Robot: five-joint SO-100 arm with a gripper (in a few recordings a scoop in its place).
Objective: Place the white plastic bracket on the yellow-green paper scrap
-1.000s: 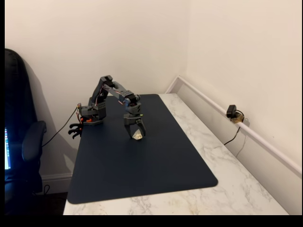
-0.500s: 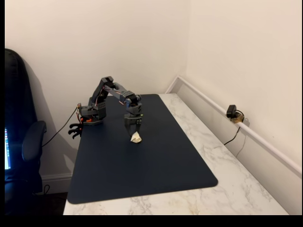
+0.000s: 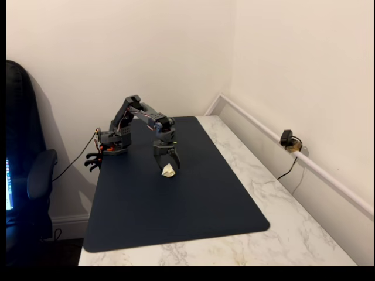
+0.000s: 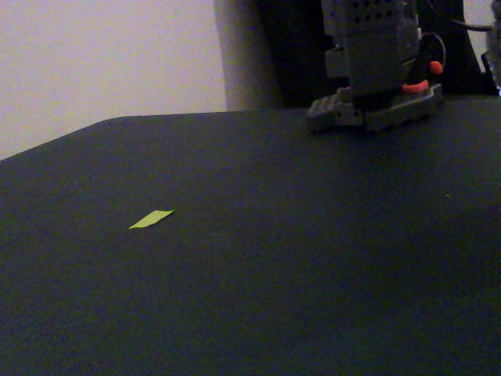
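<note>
The white plastic bracket (image 3: 169, 170) rests on the dark mat (image 3: 176, 205), near the mat's far middle. My gripper (image 3: 167, 163) hangs straight over it, pointing down. Its jaws are spread open, with the fingertips on either side of the bracket's top. In another fixed view, low over the mat, the yellow-green paper scrap (image 4: 151, 219) lies flat and bare at the left. Nothing rests on it there, and the arm's base (image 4: 376, 78) stands at the far right.
The mat covers most of a marble table (image 3: 275, 199) set in a wall corner. A small camera (image 3: 286, 138) with a cable sits at the table's right edge by the wall. A black chair (image 3: 26, 175) stands at the left.
The gripper closed its jaws at the bracket. Its jaws have since spread, and the bracket now sits on the mat below them.
</note>
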